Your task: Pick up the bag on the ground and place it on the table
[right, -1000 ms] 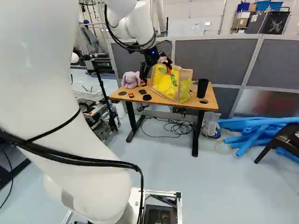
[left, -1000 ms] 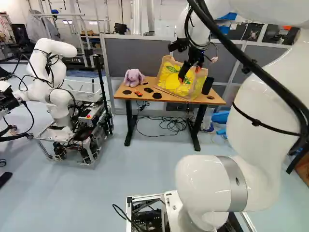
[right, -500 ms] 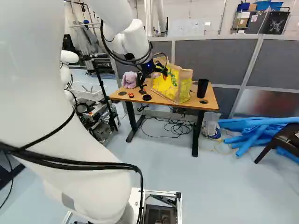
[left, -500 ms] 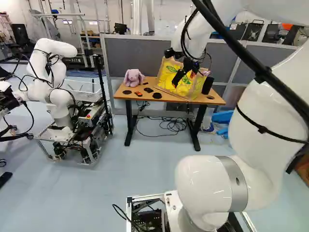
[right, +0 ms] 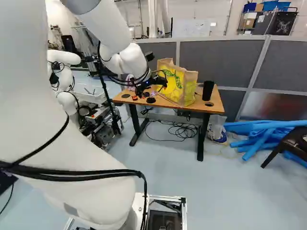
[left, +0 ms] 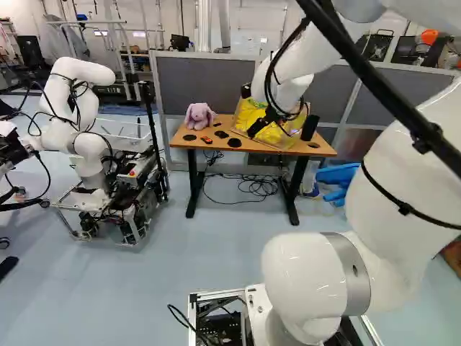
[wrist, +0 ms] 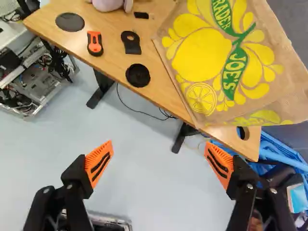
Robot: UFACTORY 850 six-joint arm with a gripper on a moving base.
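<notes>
The gripper [right: 152, 85] is in front of the bag in the right base view. In the wrist view the gripper [wrist: 159, 161] stands wide open, nothing between its orange pads, with floor showing behind them. The yellow and tan paper bag [wrist: 202, 53] stands upright on the wooden table [wrist: 163, 94], ahead of the fingers and apart from them. In the left base view the bag [left: 252, 112] is partly hidden by the wrist.
On the table are a purple plush rabbit [left: 199, 115], a black cup [right: 207, 90], an orange-black tool [wrist: 95, 43] and flat black pieces [wrist: 137, 75]. Another robot [left: 86, 137] stands left. Blue tubes [right: 268, 132] lie right of the table. Grey partitions [right: 216, 60] stand behind.
The arm has drawn back from the bag, its wrist lowering and moving toward the base. The bag stays standing on the table. The base has not moved.
</notes>
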